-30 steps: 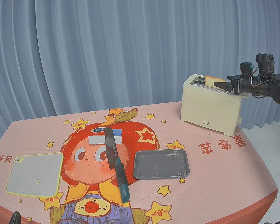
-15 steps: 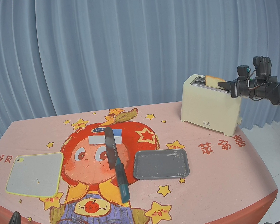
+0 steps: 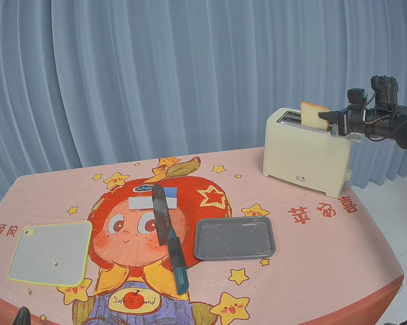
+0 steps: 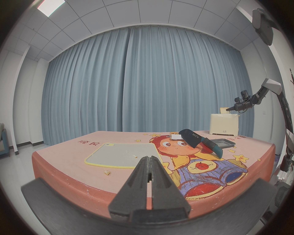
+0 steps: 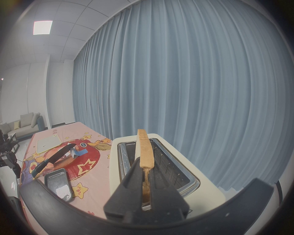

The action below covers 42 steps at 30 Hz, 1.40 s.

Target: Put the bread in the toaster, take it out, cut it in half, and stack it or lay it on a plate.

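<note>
A slice of bread [image 3: 312,114] stands half out of a slot of the cream toaster [image 3: 304,154] at the table's far right. My right gripper [image 3: 330,118] is shut on the slice's near edge; in the right wrist view the bread [image 5: 144,151] is pinched upright between the fingers above the toaster [image 5: 159,171]. A knife [image 3: 168,236] with a teal handle lies mid-table, blade propped on a small white-and-blue block [image 3: 152,200]. A grey tray [image 3: 233,238] lies to its right, a cutting board [image 3: 51,254] at the left. My left gripper [image 4: 149,183] is shut and holds nothing, low off the table's front left edge.
The table [image 3: 315,254] carries a cartoon cloth and ends close to the toaster on the right. A blue curtain hangs behind. A few crumbs lie on and beside the cutting board. Open cloth lies between tray and toaster.
My right gripper dipped, shut on the bread, then rose; the slice now stands higher out of the toaster slot. The left arm has not moved.
</note>
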Tool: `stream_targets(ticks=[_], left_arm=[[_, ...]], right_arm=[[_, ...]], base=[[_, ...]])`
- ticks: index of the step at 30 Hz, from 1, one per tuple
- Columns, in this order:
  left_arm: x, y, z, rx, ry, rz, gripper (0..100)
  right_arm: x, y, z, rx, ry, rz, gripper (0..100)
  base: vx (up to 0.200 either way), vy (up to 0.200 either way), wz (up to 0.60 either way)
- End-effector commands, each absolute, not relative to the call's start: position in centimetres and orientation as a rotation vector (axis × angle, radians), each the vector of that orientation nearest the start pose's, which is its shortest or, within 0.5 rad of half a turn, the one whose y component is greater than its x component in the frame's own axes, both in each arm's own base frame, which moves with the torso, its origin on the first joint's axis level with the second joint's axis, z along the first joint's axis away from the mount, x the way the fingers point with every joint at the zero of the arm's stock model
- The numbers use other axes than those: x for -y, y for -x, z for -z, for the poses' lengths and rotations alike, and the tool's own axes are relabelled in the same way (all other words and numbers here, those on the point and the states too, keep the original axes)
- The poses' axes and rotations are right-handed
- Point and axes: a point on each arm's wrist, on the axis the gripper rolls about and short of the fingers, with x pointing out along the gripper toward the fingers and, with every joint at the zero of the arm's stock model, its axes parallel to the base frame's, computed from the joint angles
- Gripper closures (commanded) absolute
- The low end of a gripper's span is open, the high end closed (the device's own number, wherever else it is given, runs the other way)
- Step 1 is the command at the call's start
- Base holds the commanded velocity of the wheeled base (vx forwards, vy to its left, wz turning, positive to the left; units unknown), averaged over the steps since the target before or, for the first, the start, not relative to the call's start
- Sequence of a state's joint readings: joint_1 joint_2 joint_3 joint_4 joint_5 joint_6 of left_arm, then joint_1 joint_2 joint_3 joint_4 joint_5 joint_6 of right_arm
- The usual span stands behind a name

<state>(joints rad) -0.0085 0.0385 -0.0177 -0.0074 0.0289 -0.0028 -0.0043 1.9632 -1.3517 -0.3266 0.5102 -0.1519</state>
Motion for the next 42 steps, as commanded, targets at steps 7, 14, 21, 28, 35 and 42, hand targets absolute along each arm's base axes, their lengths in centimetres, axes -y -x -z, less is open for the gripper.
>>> stream_targets(ticks=[7, 14, 21, 28, 35, 42], left_arm=[[-0.1, 2.0, -7.7, -0.031, 0.002, -0.020, 100], [-0.1, 2.0, -7.7, -0.031, 0.002, -0.020, 100], [-0.1, 2.0, -7.7, -0.031, 0.004, -0.020, 100], [-0.1, 2.0, -7.7, -0.031, 0.002, -0.020, 100], [-0.1, 2.0, -7.7, -0.031, 0.004, -0.020, 100], [-0.1, 2.0, -7.7, -0.031, 0.004, -0.020, 100]], right_arm=[[-0.8, -38.3, -24.9, -0.151, 0.057, -0.469, 100], [-0.8, -37.2, -26.6, -0.125, 0.018, -0.420, 100], [-0.9, -36.5, -27.4, -0.109, 0.010, -0.419, 100], [-1.1, -35.6, -28.1, -0.092, 0.006, -0.426, 100], [-1.1, -34.9, -29.0, -0.070, 0.011, -0.424, 100], [-1.1, -34.9, -29.3, -0.059, 0.014, -0.424, 100]], base=[[0.000, 0.000, 0.00], [0.000, 0.000, 0.00], [0.000, 0.000, 0.00], [0.000, 0.000, 0.00], [0.000, 0.000, 0.00], [0.000, 0.000, 0.00]])
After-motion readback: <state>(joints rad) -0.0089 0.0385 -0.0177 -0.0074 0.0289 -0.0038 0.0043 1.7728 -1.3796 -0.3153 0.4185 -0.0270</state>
